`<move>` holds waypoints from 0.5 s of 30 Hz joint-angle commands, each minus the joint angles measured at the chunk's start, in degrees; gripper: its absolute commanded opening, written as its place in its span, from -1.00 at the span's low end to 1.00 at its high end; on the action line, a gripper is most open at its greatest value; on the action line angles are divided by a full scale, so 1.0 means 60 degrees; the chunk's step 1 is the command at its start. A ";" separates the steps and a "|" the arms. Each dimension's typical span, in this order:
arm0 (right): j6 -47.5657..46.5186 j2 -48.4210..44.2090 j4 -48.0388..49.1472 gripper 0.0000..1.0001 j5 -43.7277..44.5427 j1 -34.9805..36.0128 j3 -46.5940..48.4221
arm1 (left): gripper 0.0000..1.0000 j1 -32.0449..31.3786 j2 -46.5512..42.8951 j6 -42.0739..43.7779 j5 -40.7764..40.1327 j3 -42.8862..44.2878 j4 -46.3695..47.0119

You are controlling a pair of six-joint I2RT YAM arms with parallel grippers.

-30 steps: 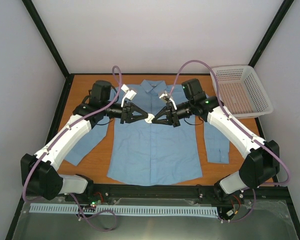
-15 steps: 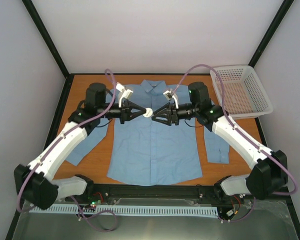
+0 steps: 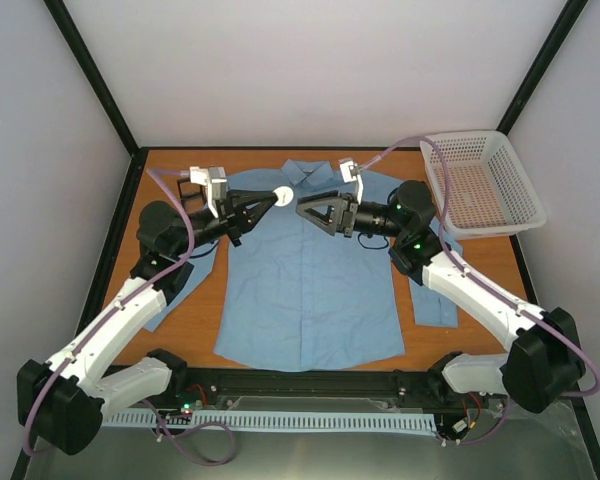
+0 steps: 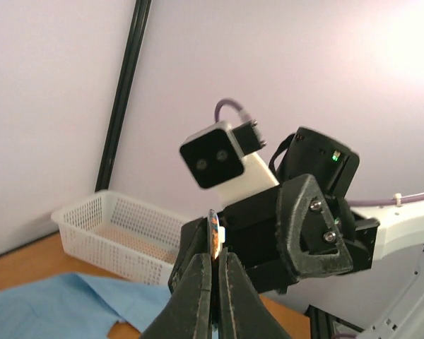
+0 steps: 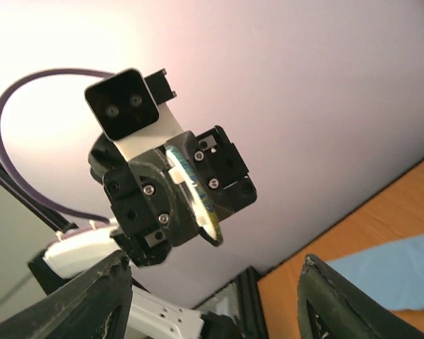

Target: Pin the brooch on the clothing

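Brooch (image 4: 213,232): small, stiff, light disc, probably slick, pinched by its rim in clenched left claw (image 4: 215,257) over soft shirt (image 3: 310,290); right claw (image 3: 306,211) spread, grasping nothing.

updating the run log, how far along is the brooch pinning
Done: the brooch is lifted, pinched edge-on in the shut left gripper above the shirt. In hand: the right gripper stands open facing it, not touching. Left: the brooch is not yet on the shirt, which lies flat, so the pinning itself remains.
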 commanded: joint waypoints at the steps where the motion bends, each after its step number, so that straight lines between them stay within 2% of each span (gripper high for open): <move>1: 0.1975 0.0593 0.2347 0.21 0.0217 0.0217 0.0235 | -0.99 -0.0076 -0.0013 -0.0547 -0.0197 0.0058 0.1641; 7: 0.2771 0.1324 0.3589 -0.05 0.0102 0.0305 0.0671 | -0.99 -0.0075 0.0054 -0.1005 -0.0082 -0.0163 0.2239; 15: 0.3205 0.1765 0.4303 -0.03 0.0031 0.0442 0.0919 | -0.98 -0.0071 0.0038 -0.0919 -0.0095 -0.0162 0.2154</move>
